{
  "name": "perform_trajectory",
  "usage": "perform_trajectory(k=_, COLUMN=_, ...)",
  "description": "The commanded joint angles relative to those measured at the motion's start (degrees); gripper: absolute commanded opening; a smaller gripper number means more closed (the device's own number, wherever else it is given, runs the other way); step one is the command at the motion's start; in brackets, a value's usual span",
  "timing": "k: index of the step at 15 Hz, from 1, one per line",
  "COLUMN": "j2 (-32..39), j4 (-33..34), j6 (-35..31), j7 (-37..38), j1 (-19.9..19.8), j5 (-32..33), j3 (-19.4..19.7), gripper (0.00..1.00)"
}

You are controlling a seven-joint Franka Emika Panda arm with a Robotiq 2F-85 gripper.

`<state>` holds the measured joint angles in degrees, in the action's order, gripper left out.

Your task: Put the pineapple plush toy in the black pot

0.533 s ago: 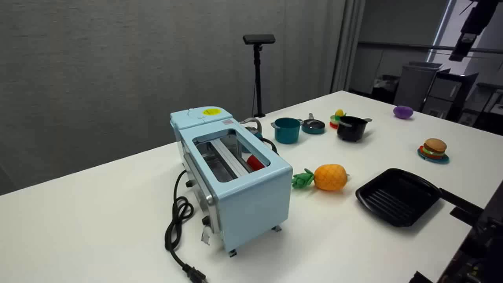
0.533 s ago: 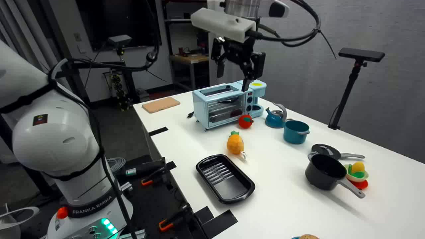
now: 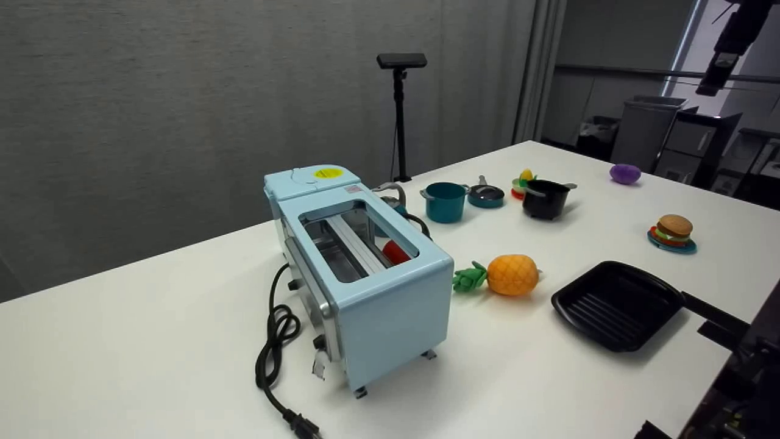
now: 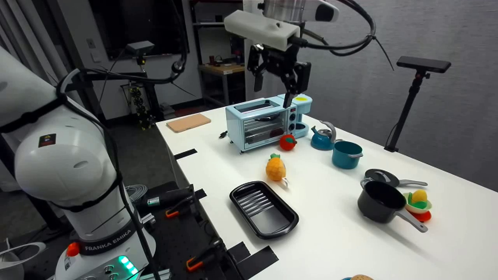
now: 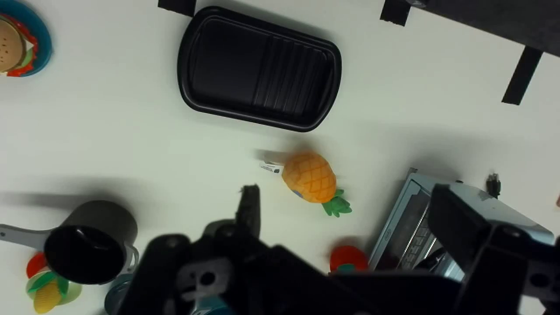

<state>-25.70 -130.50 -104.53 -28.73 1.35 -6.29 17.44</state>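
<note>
The pineapple plush toy, orange with a green leafy tuft, lies on its side on the white table in both exterior views (image 3: 513, 275) (image 4: 276, 168) and in the wrist view (image 5: 309, 177). The black pot, with grey handles, stands upright across the table in both exterior views (image 3: 541, 207) (image 4: 371, 207) and at the lower left of the wrist view (image 5: 113, 218). No contents show in it. My gripper (image 4: 273, 91) is open and empty, high above the table near the toaster oven. In the wrist view its fingers (image 5: 345, 188) are spread wide, with the pineapple between and beyond them.
The blue toaster oven (image 4: 255, 130) stands beyond the pineapple, with a red toy (image 4: 287, 142) before it. The black grill pan (image 4: 268, 217) lies near the pineapple. A teal kettle (image 4: 322, 140), the teal pot (image 4: 344, 157), a lidded pan (image 4: 383, 177) and a burger toy (image 3: 673, 228) stand around.
</note>
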Motion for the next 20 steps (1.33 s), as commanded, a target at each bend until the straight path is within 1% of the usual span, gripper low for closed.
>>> perform_trajectory(k=1, j2=0.3, j4=0.2, j6=0.2, j7=-0.6, j1=-1.6, j5=-0.6, j3=-1.3, gripper=1.0)
perform_trajectory(k=10, j2=0.1, j4=0.3, j6=-0.1, j7=-0.7, j1=-1.9, j5=-0.4, j3=-1.4, gripper=1.0)
perform_trajectory(k=15, j2=-0.3, j4=-0.5, j6=-2.0, j7=-1.3, j1=-2.5, j5=-0.3, j3=-1.5, gripper=1.0)
perform_trajectory(k=20, j2=2.7, j4=-0.9, j6=-4.6, j7=-3.9, j1=-1.7, j5=-1.9, j3=-0.6, gripper=1.0)
